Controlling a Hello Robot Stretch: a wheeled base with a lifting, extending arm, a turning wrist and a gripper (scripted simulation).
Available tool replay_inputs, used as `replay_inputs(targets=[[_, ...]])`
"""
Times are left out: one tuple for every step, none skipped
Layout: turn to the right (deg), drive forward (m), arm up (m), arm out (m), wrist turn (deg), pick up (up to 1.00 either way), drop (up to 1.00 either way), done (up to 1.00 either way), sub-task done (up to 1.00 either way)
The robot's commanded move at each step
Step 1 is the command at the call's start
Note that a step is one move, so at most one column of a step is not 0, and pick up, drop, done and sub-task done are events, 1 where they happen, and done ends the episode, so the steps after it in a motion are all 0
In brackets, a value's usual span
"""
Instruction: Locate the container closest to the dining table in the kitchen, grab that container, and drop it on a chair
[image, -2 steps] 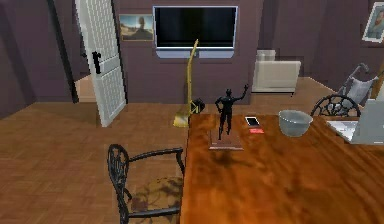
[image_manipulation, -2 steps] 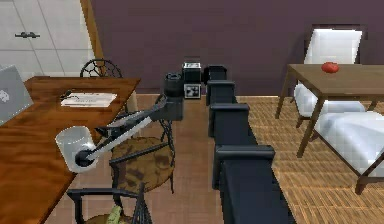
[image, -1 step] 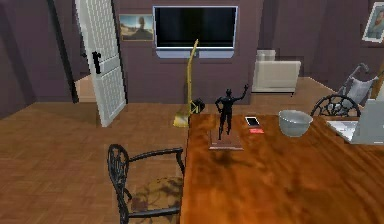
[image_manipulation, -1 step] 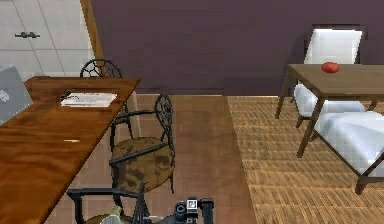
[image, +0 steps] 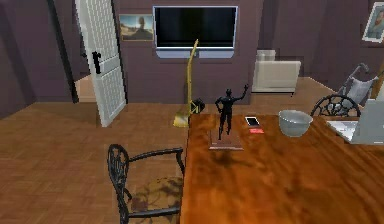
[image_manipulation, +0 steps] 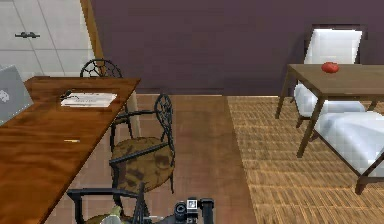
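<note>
Container standing on the tabletop; gripper low among the chairs.
The pale bowl-shaped container (image: 295, 122) stands near the tabletop's (image: 260, 180) far edge, between a small red-and-white item (image: 253, 123) and the laptop (image: 365, 125). It is set well in, so reaching it likely needs arm extension. The gripper (image_manipulation: 165, 210) sits beside what appears to be a chair back (image_manipulation: 105, 192); whether it holds anything cannot be told. A chair (image_manipulation: 140, 160) drawn to the tabletop's long edge offers a near drop seat.

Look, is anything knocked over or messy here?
Nothing is spilled or tipped. The bowl and the dark statue stand upright on the table, and the chair beside it stands straight. Only the white door hangs open.
</note>
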Motion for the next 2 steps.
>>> replay_inputs(targets=[[0.0, 0.0, 0.0, 0.0, 0.0, 0.0, 1.0, 0.0, 0.0], [0.0, 0.0, 0.1, 0.0, 0.0, 0.0, 0.0, 0.0, 0.0]])
